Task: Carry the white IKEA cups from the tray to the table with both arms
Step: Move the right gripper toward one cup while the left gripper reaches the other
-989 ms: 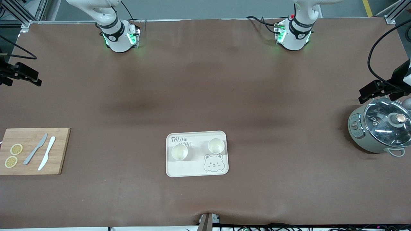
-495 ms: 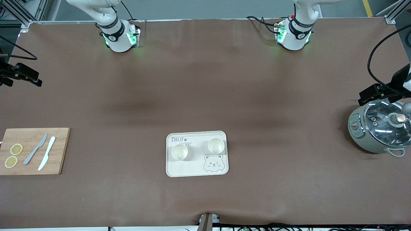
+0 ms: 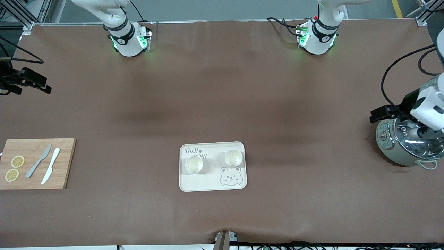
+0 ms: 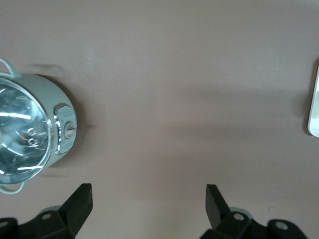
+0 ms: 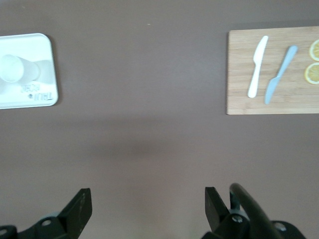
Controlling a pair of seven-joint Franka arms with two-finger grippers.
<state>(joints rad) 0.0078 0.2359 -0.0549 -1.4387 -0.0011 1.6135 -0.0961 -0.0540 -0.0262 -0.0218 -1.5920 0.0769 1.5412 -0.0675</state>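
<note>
Two white IKEA cups stand upright on a cream bear-printed tray (image 3: 212, 184) in the middle of the table. One cup (image 3: 194, 164) is toward the right arm's end, the other cup (image 3: 233, 157) toward the left arm's end. My left gripper (image 3: 378, 115) hangs open and empty in the air over the pot's edge; its wrist view (image 4: 148, 191) shows bare table between the fingers. My right gripper (image 3: 44, 87) hangs open and empty over the right arm's end of the table; its wrist view (image 5: 148, 195) shows the tray (image 5: 42, 94) with one cup (image 5: 12, 68).
A grey pot with a glass lid (image 3: 407, 142) stands at the left arm's end (image 4: 30, 134). A wooden cutting board (image 3: 62, 163) with two knives (image 3: 45, 161) and lemon slices (image 3: 17, 161) lies at the right arm's end (image 5: 239, 69).
My left arm has swung in from the table's end and now covers part of the pot's lid. My right gripper has shifted slightly toward the table's middle. The cups have not moved.
</note>
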